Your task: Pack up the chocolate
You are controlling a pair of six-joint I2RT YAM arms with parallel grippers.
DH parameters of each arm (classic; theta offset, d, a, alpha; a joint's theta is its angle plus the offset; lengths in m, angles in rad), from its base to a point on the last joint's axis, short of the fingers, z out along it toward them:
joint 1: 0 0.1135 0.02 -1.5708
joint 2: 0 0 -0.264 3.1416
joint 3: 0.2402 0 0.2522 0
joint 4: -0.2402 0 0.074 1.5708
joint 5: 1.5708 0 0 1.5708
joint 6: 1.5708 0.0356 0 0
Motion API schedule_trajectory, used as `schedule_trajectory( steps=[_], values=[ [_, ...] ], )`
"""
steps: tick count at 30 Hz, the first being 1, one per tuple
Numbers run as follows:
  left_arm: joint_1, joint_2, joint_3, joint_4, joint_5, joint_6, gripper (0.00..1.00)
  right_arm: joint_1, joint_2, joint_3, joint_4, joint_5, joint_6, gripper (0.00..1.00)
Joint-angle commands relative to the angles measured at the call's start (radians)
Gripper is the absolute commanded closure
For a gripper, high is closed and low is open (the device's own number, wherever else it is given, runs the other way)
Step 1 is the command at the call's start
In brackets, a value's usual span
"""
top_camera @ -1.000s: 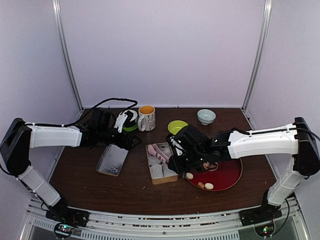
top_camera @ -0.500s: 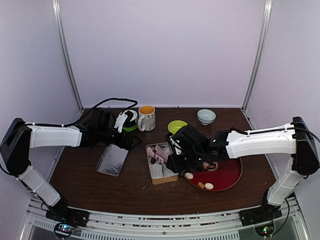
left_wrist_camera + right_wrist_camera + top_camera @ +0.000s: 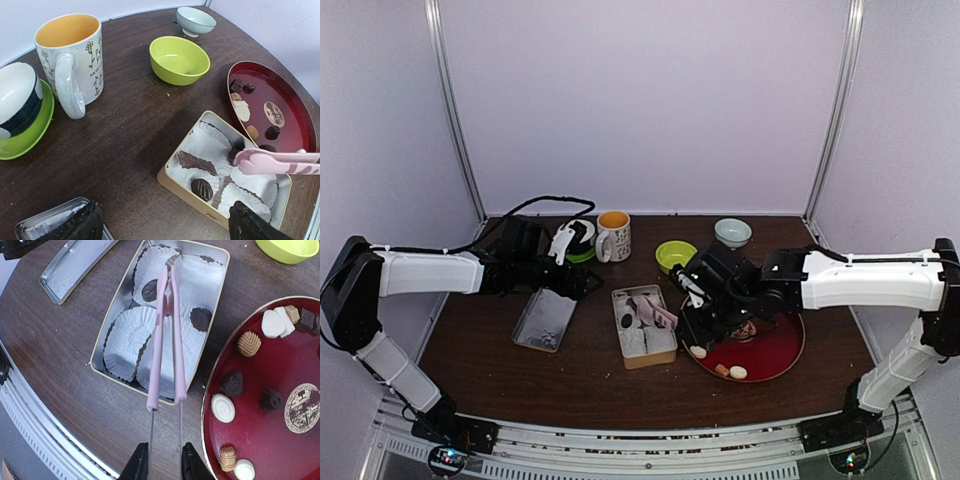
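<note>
Grained dark wood table, low sheen. Brushed metal tin and lid. Matt white pleated paper cups. Smooth pink plastic tongs. Glossy red plate. Glazed, shiny mug and bowl. Matt dark chocolate.

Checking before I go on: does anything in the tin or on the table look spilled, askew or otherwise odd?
Nothing looks spilled or broken. The only untidy thing is that the white paper cups in the tin are crumpled and overlap one another instead of sitting in neat rows.
</note>
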Motion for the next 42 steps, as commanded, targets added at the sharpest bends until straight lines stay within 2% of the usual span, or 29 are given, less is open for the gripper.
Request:
schedule_trajectory(
  steps=[1,5,24,29,42],
  values=[
    [-0.001,-0.02,-0.003,0.021,-0.002,0.006,0.11,0.002,-0.039,0.022,-0.158,-0.031,-0.003,0.84],
    [-0.001,-0.02,-0.002,0.021,-0.004,0.008,0.11,0.005,-0.044,0.013,-0.204,-0.063,0.017,0.91],
    [0.0,-0.022,-0.002,0.018,-0.008,0.011,0.11,0.02,0.13,0.189,-0.32,0.161,-0.001,0.92],
    [0.0,-0.021,-0.003,0.015,-0.011,0.012,0.11,0.024,0.184,0.221,-0.297,0.231,-0.014,0.96],
    [-0.001,-0.032,-0.006,0.016,-0.012,0.013,0.11,0.023,0.248,0.308,-0.198,0.351,-0.088,0.96]
  ],
)
